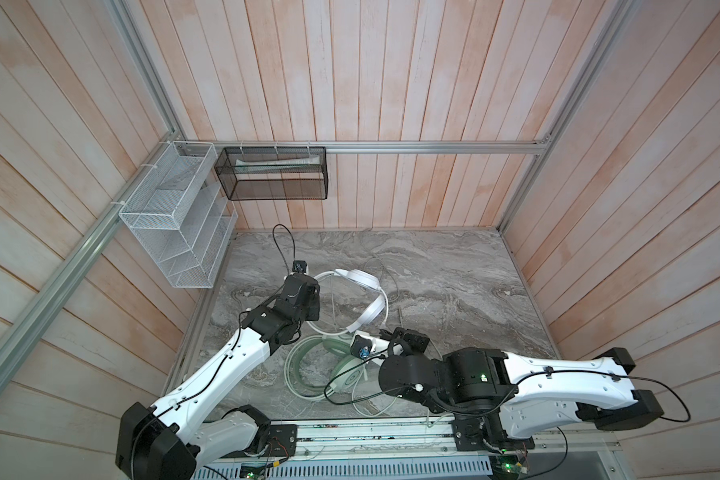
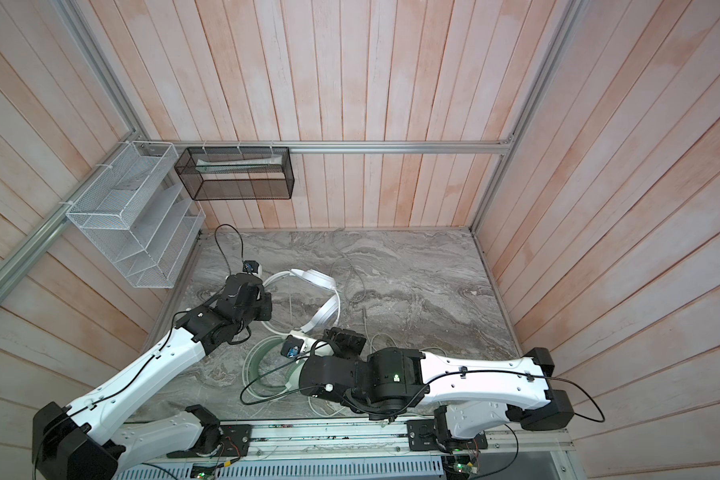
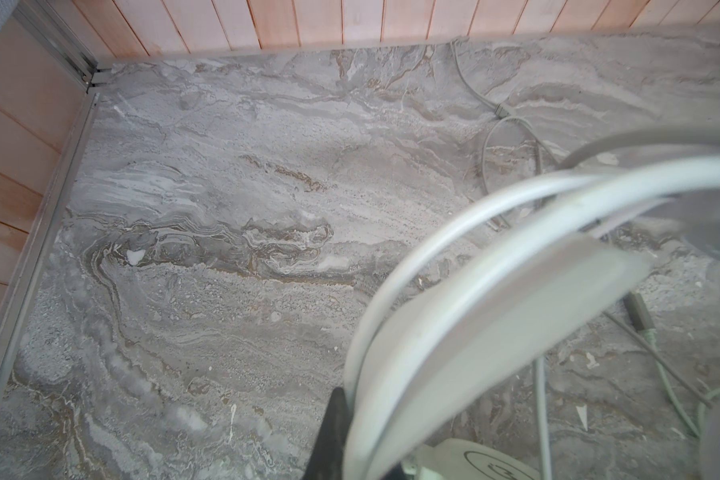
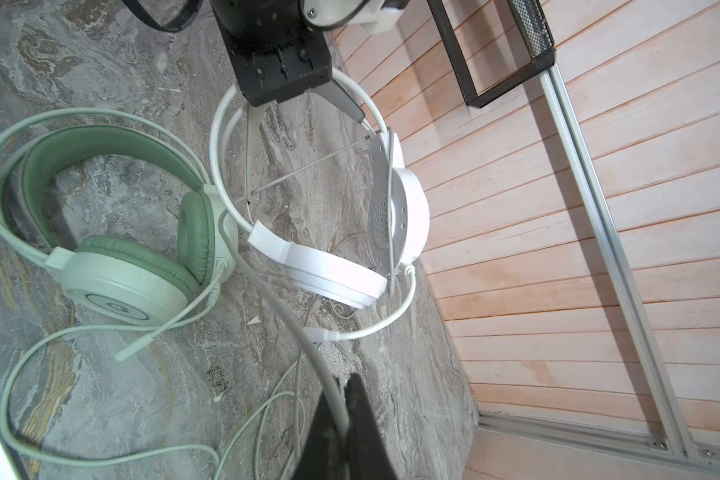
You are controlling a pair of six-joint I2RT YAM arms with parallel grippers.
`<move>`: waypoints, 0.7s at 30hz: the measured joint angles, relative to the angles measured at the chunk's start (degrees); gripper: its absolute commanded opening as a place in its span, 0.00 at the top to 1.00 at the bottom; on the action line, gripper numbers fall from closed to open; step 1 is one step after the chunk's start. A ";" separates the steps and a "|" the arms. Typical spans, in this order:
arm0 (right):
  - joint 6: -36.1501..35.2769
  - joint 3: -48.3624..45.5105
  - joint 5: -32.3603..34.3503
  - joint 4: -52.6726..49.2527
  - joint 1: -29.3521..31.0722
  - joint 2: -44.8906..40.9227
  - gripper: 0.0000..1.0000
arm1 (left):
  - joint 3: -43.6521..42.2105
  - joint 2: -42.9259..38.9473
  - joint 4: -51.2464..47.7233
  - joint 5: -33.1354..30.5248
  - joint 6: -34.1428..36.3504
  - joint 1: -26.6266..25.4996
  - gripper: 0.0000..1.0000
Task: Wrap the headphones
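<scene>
The white headphones [image 1: 360, 278] [image 2: 316, 277] [image 4: 333, 276] hang tilted above the marble table, and thin turns of cable cross the headband [image 3: 495, 299]. My left gripper [image 1: 310, 305] [image 2: 265, 305] [image 3: 362, 453] is shut on that headband near its top. The mint green headphones [image 1: 348, 376] [image 2: 262, 353] [image 4: 121, 278] lie flat near the table's front, partly hidden under my right arm in both top views. My right gripper [image 1: 385, 333] [image 2: 329, 332] [image 4: 346, 388] hovers beside them, shut on a pale cable [image 4: 267, 291] that runs up toward the white headband.
Loose cable loops [image 1: 385, 286] and a jack plug [image 3: 639, 309] lie on the marble table [image 1: 454, 270] behind the headsets. More mint cable [image 4: 100, 449] curls at the front. A white wire rack [image 1: 171, 232] and a black mesh basket [image 1: 275, 178] hang on the back-left walls.
</scene>
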 measured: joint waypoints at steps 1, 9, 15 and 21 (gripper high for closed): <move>0.11 -0.59 0.00 0.20 -0.70 -0.31 1.00 | -0.33 -0.79 0.39 -0.33 0.00 0.00 1.00; 0.50 -2.27 -1.29 1.29 -3.65 -1.70 1.00 | -2.91 -5.86 2.14 -2.69 0.00 0.00 1.00; 1.42 3.13 -5.64 -0.09 -1.18 1.16 1.00 | -2.73 -0.13 1.53 -3.02 -0.04 0.00 1.00; 0.50 6.71 -6.73 -1.03 1.92 5.40 1.00 | -2.71 2.82 -0.35 -2.36 0.02 -0.07 1.00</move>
